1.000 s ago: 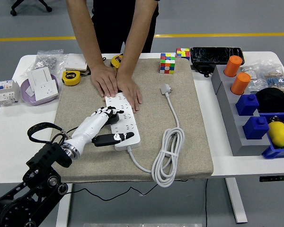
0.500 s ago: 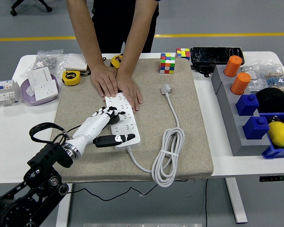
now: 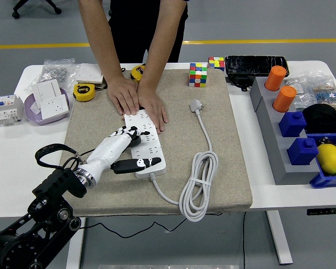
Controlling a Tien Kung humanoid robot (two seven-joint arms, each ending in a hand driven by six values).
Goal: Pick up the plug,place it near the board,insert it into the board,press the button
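The white power board (image 3: 147,147) lies on the beige mat, its far end held down by a person's two hands (image 3: 139,101). A black plug (image 3: 136,139) sits on the board's middle. My left hand (image 3: 125,150) reaches in from the lower left. Its fingers (image 3: 122,133) lie stretched over the plug and the board's left edge. The black thumb (image 3: 135,164) is spread apart and lies across the board's near end, gripping nothing. The board's own white plug (image 3: 196,105) and coiled cord (image 3: 199,185) lie to the right. My right arm is out of view.
Two tape measures (image 3: 85,91), a purple bowl with sockets (image 3: 47,105) and a breaker (image 3: 5,107) sit at the left. Puzzle cubes (image 3: 198,74) and a black case (image 3: 255,65) stand at the back. A grey rack with orange and blue blocks (image 3: 285,115) fills the right.
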